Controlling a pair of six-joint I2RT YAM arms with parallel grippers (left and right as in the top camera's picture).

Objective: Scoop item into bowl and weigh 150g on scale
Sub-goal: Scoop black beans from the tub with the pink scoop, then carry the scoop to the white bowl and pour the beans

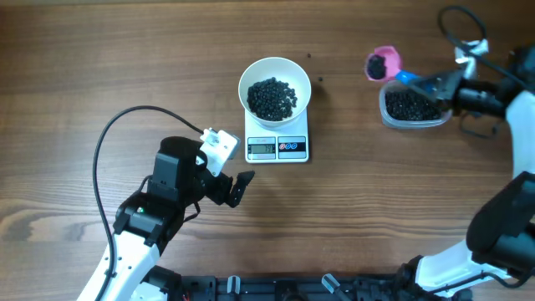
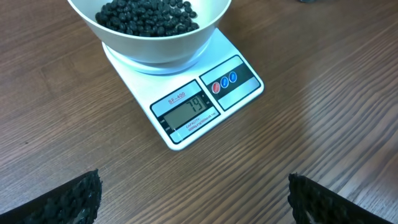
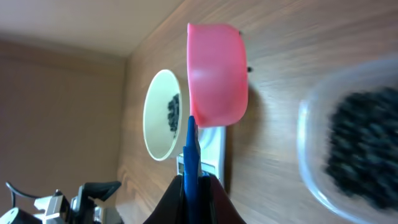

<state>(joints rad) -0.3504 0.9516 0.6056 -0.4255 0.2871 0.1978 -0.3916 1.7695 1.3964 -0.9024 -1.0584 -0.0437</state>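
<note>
**Beads (image 1: pixel 272 99) part-weighed, loaded scoop moving right of the scale**

The right gripper (image 3: pixel 191 186) is clamped tight on the blue handle (image 3: pixel 191 146) of the pink scoop (image 1: pixel 383 64). The scoop hangs well to the right of the scale (image 1: pixel 277 149), just beside the clear tub (image 1: pixel 411 107), with a dark load of beads in it. The left gripper (image 2: pixel 196 198) hovers just in front of the scale, fingers spread as wide as they go and holding nothing. The white bowl (image 1: pixel 243 84) sits on the scale with a heap of beads inside. The display seems to read 79, though the digits are small, so more looks needed. The carry across to the bowl could spill if the scoop tips. Dumping a full scoop could overshoot the target, and a knock on the bowl's rim would upset the reading.
</note>
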